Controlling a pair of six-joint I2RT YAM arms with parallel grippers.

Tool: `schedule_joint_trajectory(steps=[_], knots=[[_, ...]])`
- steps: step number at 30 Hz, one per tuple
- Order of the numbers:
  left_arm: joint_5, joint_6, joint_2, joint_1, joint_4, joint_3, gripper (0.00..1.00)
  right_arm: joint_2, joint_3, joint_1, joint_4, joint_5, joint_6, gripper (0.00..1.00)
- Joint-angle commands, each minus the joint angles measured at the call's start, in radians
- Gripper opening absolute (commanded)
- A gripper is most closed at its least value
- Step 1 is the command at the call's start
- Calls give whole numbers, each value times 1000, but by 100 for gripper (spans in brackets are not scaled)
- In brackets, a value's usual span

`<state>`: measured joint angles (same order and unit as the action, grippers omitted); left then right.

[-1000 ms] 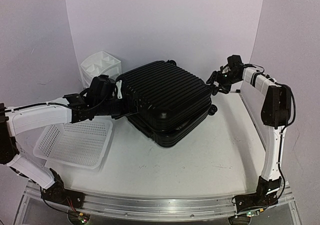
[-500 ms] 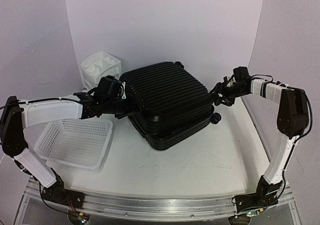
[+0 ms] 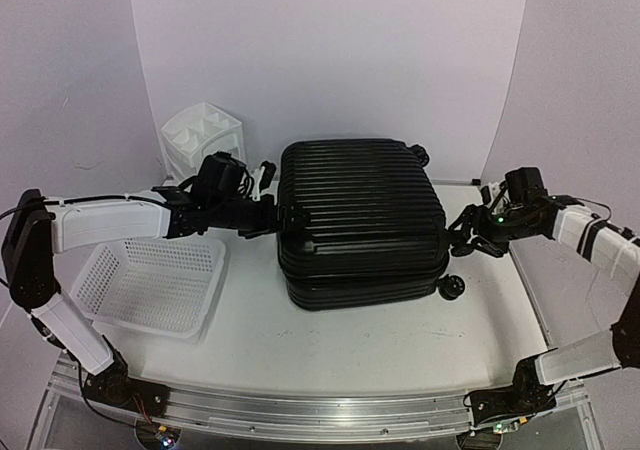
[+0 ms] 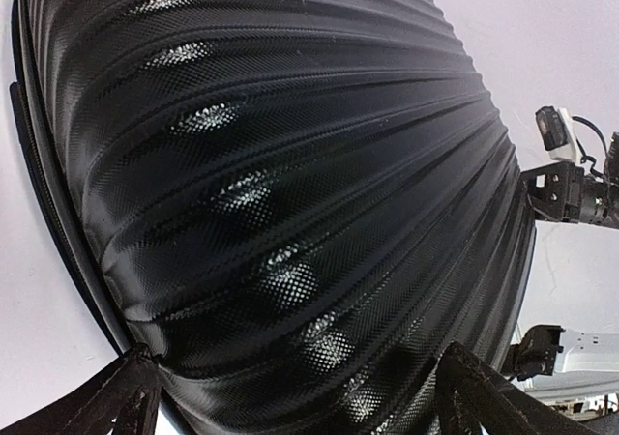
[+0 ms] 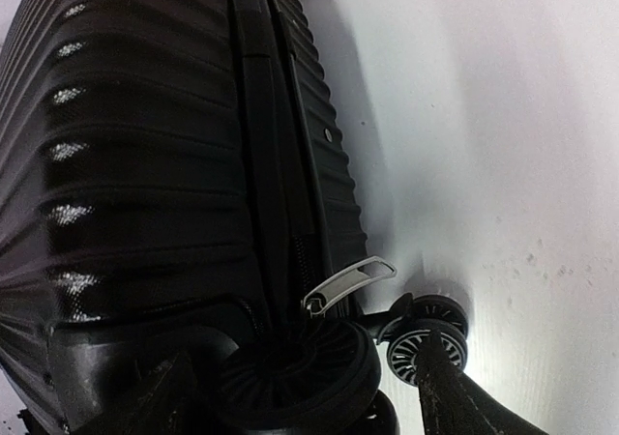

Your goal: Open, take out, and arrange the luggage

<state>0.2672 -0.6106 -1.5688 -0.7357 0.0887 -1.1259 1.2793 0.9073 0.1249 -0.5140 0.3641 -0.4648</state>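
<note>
The luggage (image 3: 360,215), a large black ribbed hard-shell suitcase, lies flat and closed in the middle of the table, squared to the front edge. Its shell (image 4: 290,164) fills the left wrist view. My left gripper (image 3: 268,215) is against its left side, open, with the fingertips (image 4: 126,396) spread wide around the curved shell edge. My right gripper (image 3: 462,238) is at the right side near the front corner. It is open, with one caster wheel (image 5: 300,362) between its fingers. A silver zipper pull (image 5: 350,283) and a second wheel (image 5: 426,343) are close by.
A white mesh basket (image 3: 150,285) sits front left beside the left arm. A small white drawer unit (image 3: 200,135) stands at the back left. One caster (image 3: 452,288) sticks out at the suitcase's front right corner, another (image 3: 420,155) at the back right.
The suitcase has turned from a diagonal lie to square with the table edge. The right arm swung from the back right corner forward along the right side. The left gripper stayed against the left side.
</note>
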Motion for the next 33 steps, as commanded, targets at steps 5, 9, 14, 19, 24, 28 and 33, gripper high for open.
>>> schedule_joint_trajectory(steps=[5,9,14,19,24,28,33], knots=[[12,35,122,32,-55,12,100,-235,165,-1,-405,-321,196,81],[113,-21,131,115,-57,35,99,-217,291,38,-443,-301,290,80],[260,-191,54,185,-208,80,100,-96,405,208,-428,-256,315,81],[370,-375,-67,200,-526,146,99,-6,467,383,-370,-268,311,85],[403,-476,-165,200,-679,154,99,39,464,434,-313,-240,285,96],[461,-566,-207,193,-823,156,99,24,433,435,-266,-219,255,98],[531,-660,-202,166,-946,125,99,31,422,440,-261,-193,254,98]])
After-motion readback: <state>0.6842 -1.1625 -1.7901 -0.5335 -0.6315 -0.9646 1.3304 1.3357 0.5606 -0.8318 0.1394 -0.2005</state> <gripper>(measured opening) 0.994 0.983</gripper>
